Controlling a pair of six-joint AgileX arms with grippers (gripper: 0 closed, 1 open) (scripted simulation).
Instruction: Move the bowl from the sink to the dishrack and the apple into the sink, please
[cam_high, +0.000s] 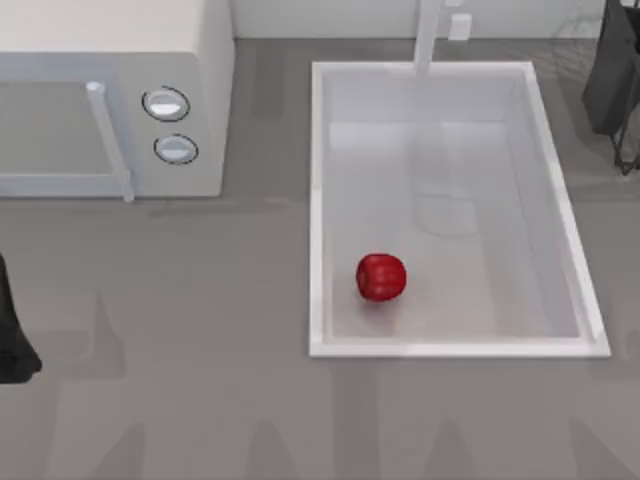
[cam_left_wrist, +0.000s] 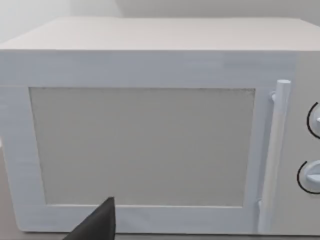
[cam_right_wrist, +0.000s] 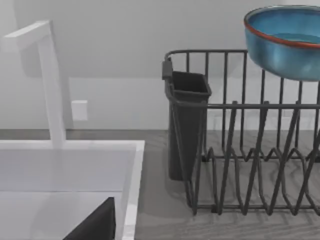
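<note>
The dark red apple (cam_high: 381, 277) lies inside the white sink (cam_high: 318, 200), near its front left corner. In the right wrist view the blue bowl (cam_right_wrist: 286, 42) with its red rim line sits high on the dark wire dishrack (cam_right_wrist: 240, 150), covering the rack's upper bars. The sink's rim (cam_right_wrist: 70, 145) and the faucet post (cam_right_wrist: 50, 85) show beside the rack. My right arm (cam_high: 612, 80) hangs at the table's far right, beyond the sink. My left arm (cam_high: 12, 345) is parked at the left edge. A dark part of each gripper (cam_left_wrist: 97, 225) (cam_right_wrist: 97, 225) shows in its own wrist view.
A white microwave (cam_high: 110, 100) with two round knobs stands at the back left, and the left wrist view faces its door (cam_left_wrist: 150, 145). A dark cutlery cup (cam_right_wrist: 186, 125) hangs on the dishrack's sink side. The faucet (cam_high: 428, 35) rises at the sink's far rim.
</note>
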